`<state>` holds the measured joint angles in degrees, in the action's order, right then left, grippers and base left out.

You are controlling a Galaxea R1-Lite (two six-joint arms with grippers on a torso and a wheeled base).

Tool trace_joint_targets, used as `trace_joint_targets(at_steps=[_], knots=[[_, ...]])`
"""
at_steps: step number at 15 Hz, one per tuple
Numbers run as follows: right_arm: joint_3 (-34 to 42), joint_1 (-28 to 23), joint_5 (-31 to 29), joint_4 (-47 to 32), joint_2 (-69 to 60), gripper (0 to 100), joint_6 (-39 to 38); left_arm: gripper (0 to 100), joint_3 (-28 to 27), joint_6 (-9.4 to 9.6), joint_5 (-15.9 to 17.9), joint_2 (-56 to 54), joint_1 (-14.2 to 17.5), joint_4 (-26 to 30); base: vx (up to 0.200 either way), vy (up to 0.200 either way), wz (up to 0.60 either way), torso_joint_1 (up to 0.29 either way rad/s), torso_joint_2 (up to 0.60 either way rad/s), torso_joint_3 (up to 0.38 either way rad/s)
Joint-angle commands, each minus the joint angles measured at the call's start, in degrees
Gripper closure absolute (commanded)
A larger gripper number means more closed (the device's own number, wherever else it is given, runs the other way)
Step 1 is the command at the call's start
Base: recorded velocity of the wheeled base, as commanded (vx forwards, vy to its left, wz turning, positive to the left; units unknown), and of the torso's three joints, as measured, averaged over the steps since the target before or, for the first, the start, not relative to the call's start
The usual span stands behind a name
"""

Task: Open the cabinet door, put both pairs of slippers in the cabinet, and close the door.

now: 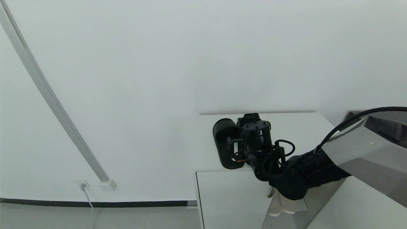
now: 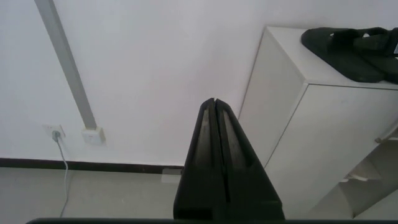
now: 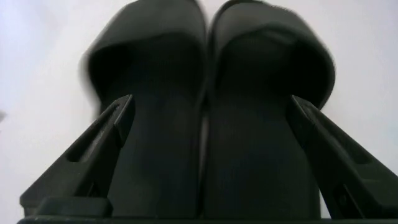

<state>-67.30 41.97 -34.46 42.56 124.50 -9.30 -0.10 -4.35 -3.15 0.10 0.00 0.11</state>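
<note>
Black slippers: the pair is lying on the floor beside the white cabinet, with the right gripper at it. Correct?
No. The black slippers lie on top of the white cabinet, not on the floor; the left wrist view shows this. The right gripper is at them.

Black slippers (image 1: 224,143) flat atop white cabinet (image 1: 302,133)

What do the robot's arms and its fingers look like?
The right arm is a boxy silver-grey shell, then a black wrinkly cover and a round black wrist with looping black cables. The right gripper has two black wedge-shaped fingers. The left gripper has two black fingers tapering to a narrow tip.
</note>
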Motion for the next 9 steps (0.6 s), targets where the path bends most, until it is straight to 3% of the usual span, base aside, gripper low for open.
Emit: trace_joint_targets(at_steps=[1,9], knots=[[-0.9,-0.9,1.9,2.1,3.5,0,0.1,100,0.0,-0.04,-0.1,0.0,0.0,0.0,0.0,0.0,0.0,0.0,0.0,0.0],[-11.0,-4.9,4.3,2.8,9.8,0,2.4,100,0.0,-0.22,0.0,0.0,0.0,0.0,0.0,0.0,0.0,0.0,0.0,0.0]])
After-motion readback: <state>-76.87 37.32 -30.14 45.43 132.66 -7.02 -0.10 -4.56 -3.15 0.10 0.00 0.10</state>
